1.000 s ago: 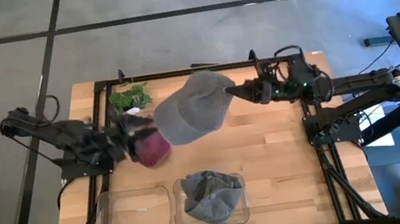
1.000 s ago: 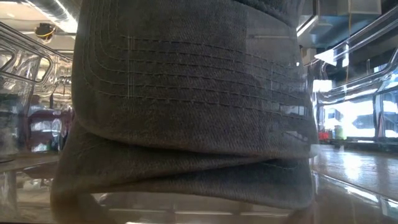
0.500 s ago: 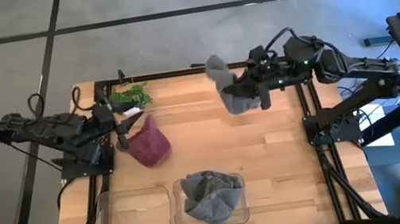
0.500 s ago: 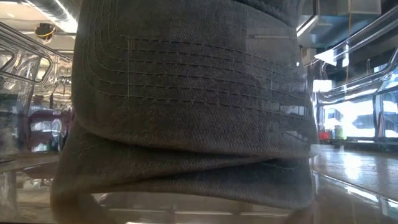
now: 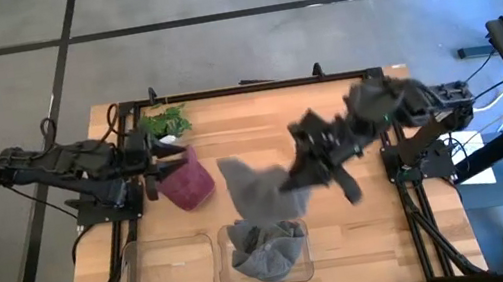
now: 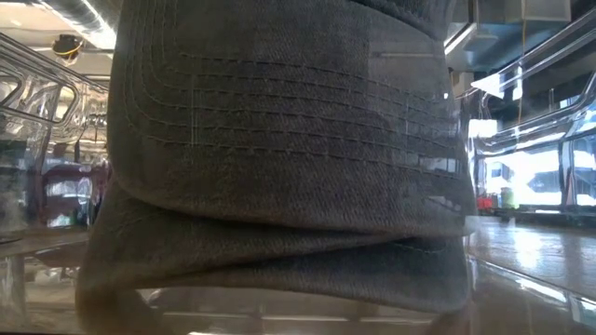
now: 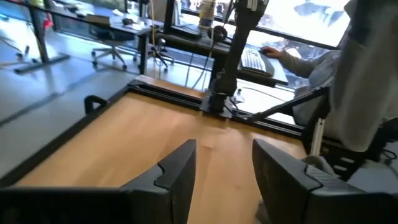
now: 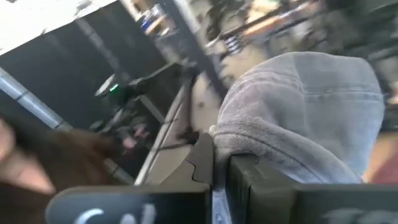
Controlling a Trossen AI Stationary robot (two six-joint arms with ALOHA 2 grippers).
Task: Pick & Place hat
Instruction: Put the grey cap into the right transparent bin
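Note:
My right gripper (image 5: 290, 181) is shut on a grey hat (image 5: 252, 194), held in the air just beyond the near-edge bins; the hat also fills the right wrist view (image 8: 305, 106). A second grey hat (image 5: 266, 244) lies crumpled in the right clear bin (image 5: 305, 272) and blocks the low view (image 6: 279, 158). A maroon hat (image 5: 187, 183) lies on the table at the left. My left gripper (image 5: 168, 152) is open and empty just beyond the maroon hat; its fingers (image 7: 177, 171) stand over the hat's far edge. My right gripper pinches the grey hat's thick rim (image 8: 219, 142) between its two fingers. It comes slanting down from the table's right side. The hat is lifted clear and spreads out from the fingers toward the table's left, above the table and the bin's far rim.
An empty clear bin (image 5: 171, 270) stands next to the filled one at the near edge. A green leafy thing (image 5: 165, 122) lies at the far left. A black frame (image 5: 243, 89) runs round the table's far edge and sides. A person sits beyond the table (image 7: 292, 59).
My right gripper has carried the grey hat from the far middle of the table toward the near edge and up, to just beyond the filled bin; the hat now spreads toward the left. My left gripper has drawn back a little from the maroon hat, toward the far edge.

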